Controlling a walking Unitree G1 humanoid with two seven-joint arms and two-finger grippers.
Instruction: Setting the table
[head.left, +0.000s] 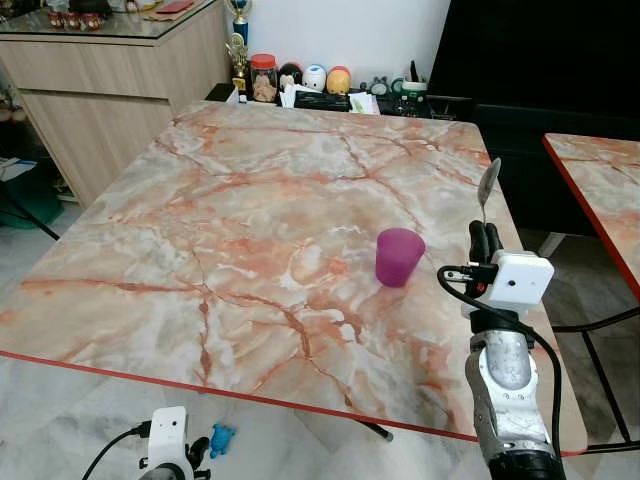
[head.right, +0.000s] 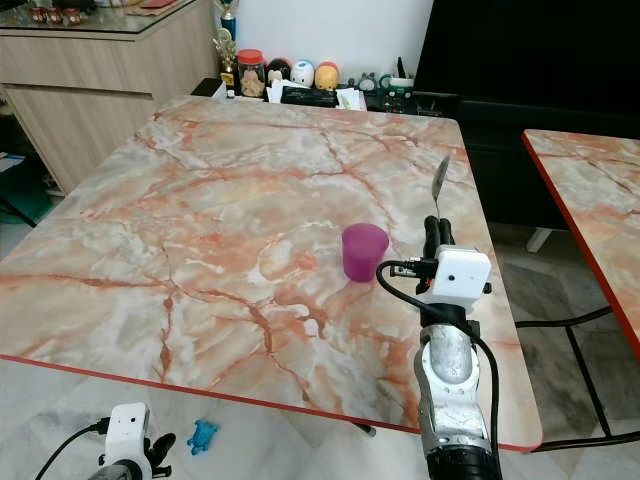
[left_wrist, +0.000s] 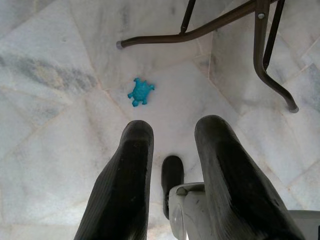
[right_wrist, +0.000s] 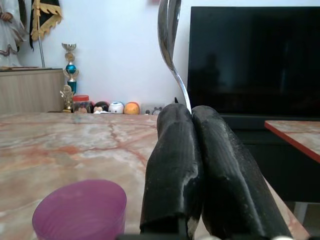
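Spoon (head.left: 488, 186) between right fingers (right_wrist: 175, 165)

No writing, label, brand or number can be read anywhere. The red-lidded jar (head.left: 264, 78) and small round figurines (head.left: 315, 77) behind the marble-patterned worktop (head.left: 250, 230) are too small to show any lettering.

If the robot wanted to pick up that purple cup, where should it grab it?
Probably by the rim, coming from above: the purple cup stands upright and open on the table, with nothing beside it. One finger inside, one outside the wall. The right tool is shut on a spoon, so it would need freeing first.
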